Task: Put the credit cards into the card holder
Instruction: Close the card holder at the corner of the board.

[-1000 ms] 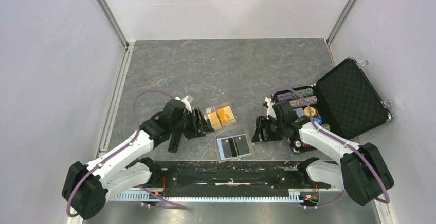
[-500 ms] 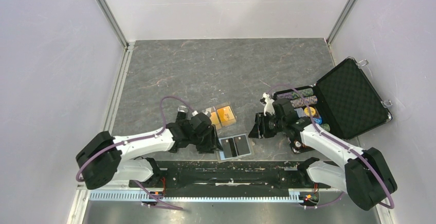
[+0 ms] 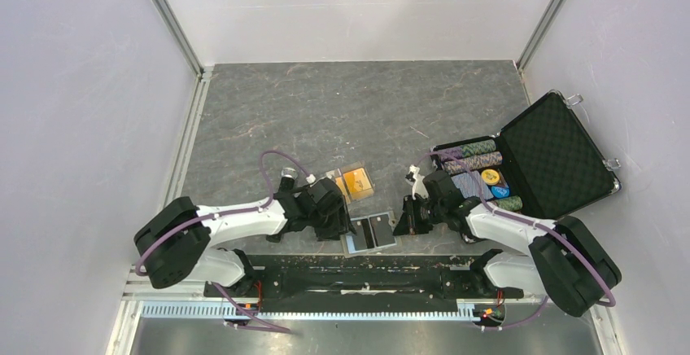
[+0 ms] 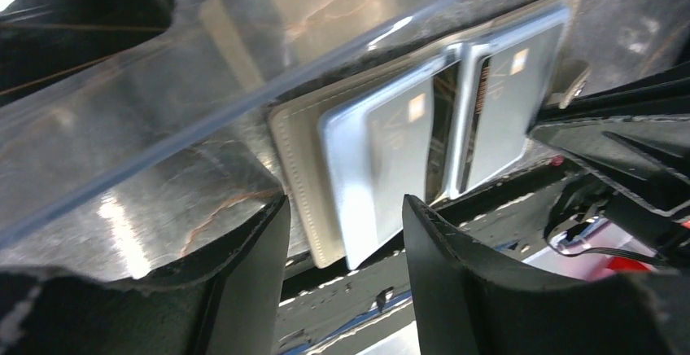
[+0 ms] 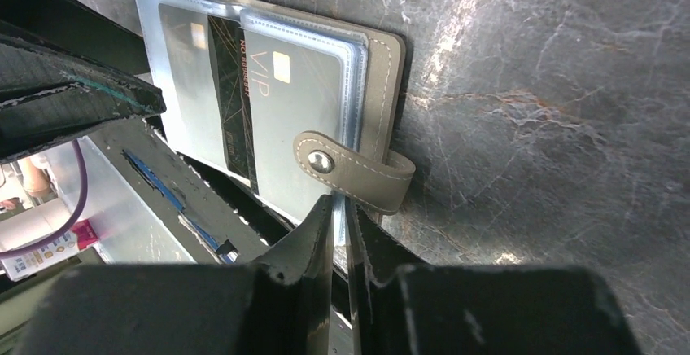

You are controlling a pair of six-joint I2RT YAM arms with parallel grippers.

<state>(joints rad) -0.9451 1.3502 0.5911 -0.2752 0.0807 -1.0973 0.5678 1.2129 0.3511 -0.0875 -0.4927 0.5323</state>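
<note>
Arms both lie low and stretched toward the middle of the near edge of the table [image 3: 325, 111], meeting from opposite sides at the card holder [image 3: 370, 231]. It lies open and flat just beyond the long black bar [image 3: 366, 278]. The left gripper [image 3: 335, 212] sits at the holder's left edge, its forearm running in from the left. The right gripper [image 3: 409, 216] sits at the holder's right edge, its elbow bent back toward the open chip case [image 3: 561, 151] and the poker chips [image 3: 476, 159] on the right.

From above, neither pair of jaws can be read. The left wrist view shows its fingers [image 4: 244, 290] spread wide with nothing between them, the holder's near left corner lying in the gap. A wall of the clear box [image 3: 351, 182] crosses that view just beside the holder. The right wrist view shows its fingers [image 5: 305, 249] drawn almost together, leaving only a slit, with the tips just near of the snap tab [image 5: 354, 172]. Whether anything thin is pinched there cannot be told.

Only the wrist views reveal the holder's clear sleeves; a dark card [image 5: 230, 78] marked VIP shows through them. Only the top view shows the two orange-gold cards [image 3: 356, 181], in the clear box just beyond the holder.
</note>
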